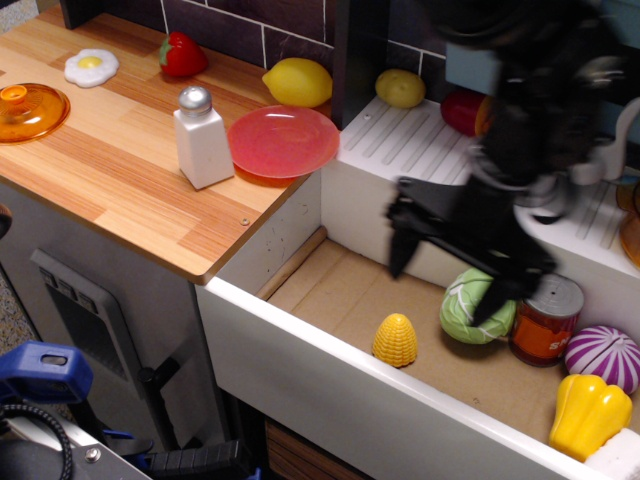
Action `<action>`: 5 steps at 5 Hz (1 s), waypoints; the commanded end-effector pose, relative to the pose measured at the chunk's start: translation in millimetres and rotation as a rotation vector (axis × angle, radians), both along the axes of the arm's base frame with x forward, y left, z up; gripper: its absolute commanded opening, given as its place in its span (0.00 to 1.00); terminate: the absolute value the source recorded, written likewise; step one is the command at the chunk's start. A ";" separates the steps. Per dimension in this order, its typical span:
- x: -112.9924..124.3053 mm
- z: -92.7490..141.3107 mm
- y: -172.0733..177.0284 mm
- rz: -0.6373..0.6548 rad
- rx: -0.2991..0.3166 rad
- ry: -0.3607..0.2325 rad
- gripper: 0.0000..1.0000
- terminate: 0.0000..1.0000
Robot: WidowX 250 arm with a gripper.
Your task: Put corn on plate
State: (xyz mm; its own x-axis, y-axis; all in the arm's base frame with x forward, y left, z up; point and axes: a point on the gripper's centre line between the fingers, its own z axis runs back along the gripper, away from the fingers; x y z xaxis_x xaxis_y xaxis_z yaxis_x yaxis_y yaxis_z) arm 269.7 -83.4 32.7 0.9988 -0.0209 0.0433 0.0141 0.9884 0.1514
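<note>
While corn sat ungrasped in sink, gripper hovered at its 1 o'clock, fingers spread wide, empty. Approach step; next: descend, clamp, carry toward plate at 11 o'clock.

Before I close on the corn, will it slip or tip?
The corn stands upright on its flat base, so a sideways nudge could tip it. Its dome tapers, so pads may slide upward; the bumpy kernels should help. It looks rigid and probably light.
</note>
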 end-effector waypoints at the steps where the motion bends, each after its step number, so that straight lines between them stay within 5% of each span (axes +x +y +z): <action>1: 7.9 -4.8 19.0 -0.049 -0.045 -0.104 1.00 0.00; 3: 41.0 -27.7 23.2 -0.030 -0.067 -0.139 1.00 0.00; 5: 47.2 -47.7 24.2 -0.016 -0.095 -0.149 1.00 0.00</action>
State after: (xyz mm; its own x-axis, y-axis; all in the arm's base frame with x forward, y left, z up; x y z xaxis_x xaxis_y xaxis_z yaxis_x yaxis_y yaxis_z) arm 306.1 -56.3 -32.3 0.9842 -0.0290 0.1744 0.0172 0.9975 0.0687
